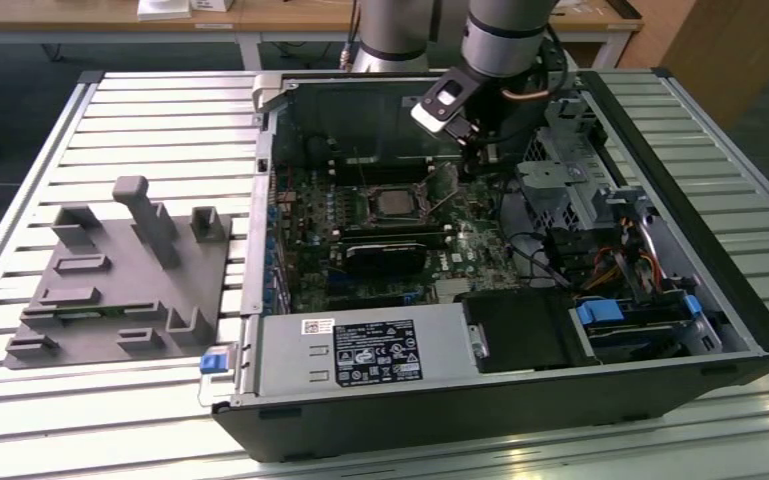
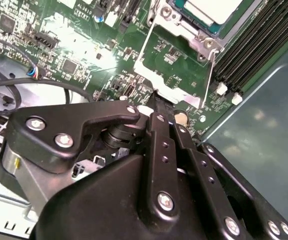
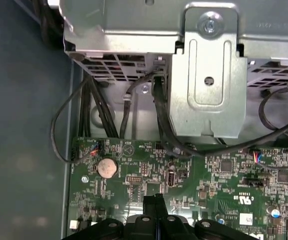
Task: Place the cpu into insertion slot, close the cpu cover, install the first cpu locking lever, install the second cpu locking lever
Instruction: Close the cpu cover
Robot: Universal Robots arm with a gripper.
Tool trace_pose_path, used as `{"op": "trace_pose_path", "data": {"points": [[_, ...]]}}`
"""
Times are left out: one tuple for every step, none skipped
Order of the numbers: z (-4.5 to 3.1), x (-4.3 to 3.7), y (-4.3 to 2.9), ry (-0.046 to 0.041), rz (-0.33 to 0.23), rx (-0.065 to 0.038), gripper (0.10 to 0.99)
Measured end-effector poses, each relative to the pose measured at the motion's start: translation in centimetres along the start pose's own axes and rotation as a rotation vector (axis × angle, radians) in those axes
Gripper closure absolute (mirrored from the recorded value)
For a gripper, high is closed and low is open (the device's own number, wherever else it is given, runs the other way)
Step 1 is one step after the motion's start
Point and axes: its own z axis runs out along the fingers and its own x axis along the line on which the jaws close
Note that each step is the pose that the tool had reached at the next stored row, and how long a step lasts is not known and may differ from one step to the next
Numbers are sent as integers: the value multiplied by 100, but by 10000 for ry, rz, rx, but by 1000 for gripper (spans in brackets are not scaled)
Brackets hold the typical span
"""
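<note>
With cpu (image 2: 211,7) seated in insertion slot (image 2: 171,15), tool (image 2: 155,102), closed up and empty, sits beside raised cpu cover (image 2: 151,74), probably to push.

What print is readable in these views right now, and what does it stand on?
Nothing is clear enough to quote.
Print on the power supply label, exterior view: too small to read.
Print on the small sticker above it: too small to read.
White lettering on the motherboard, both wrist views: too blurred to read.

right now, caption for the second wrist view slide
Shut pincer hovering over the green motherboard, near the cpu
</note>
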Motion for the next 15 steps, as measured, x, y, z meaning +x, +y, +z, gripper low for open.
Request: {"op": "trace_pose_path", "data": {"points": [[0, 1, -8, 1, 0, 0, 980], [-1, 1, -15, -1, -1, 0, 980], [-1, 1, -22, -1, 0, 0, 980], [-1, 1, -26, 0, -1, 0, 980], [-1, 1, -30, 0, 0, 0, 980], [-1, 1, -33, 0, 0, 0, 980], [-1, 2, -39, 0, 0, 0, 980], [-1, 2, -45, 0, 0, 0, 980], [-2, 2, -49, 0, 0, 0, 980], [-1, 2, -52, 0, 0, 0, 980], [-2, 2, -52, 0, -1, 0, 980], [-1, 2, -54, 0, -1, 0, 980], [-1, 2, -57, 0, 0, 0, 980], [-2, 2, -60, -1, 0, 0, 980], [-2, 2, -63, -1, 0, 1, 980]]}}
